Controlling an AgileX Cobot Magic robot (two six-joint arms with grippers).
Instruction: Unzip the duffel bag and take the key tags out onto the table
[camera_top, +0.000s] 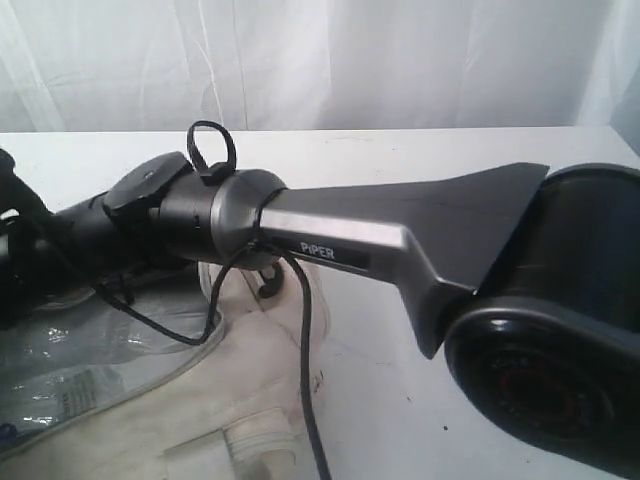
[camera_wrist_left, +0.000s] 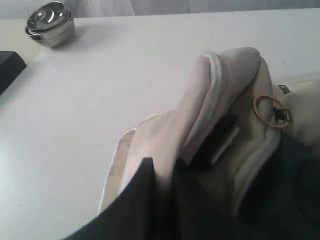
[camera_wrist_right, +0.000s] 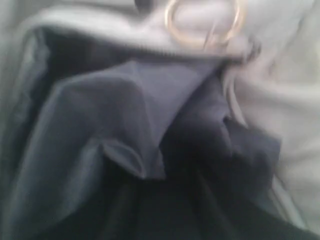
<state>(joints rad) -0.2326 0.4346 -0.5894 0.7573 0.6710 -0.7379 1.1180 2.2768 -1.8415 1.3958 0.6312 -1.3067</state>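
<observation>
We read one mark only: a white-lettered PiPER label (camera_top: 331, 252) on the grey arm link (camera_top: 400, 215), exterior view. The small print on the clear plastic sheet (camera_top: 70, 360) below it is too blurred for us to read.

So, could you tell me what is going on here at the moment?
The duffel bag on the table is already open. The left gripper appears to pinch its cream edge, while the right arm's camera looks at the grey lining beside the gold zipper ring. No key tags show yet.
</observation>
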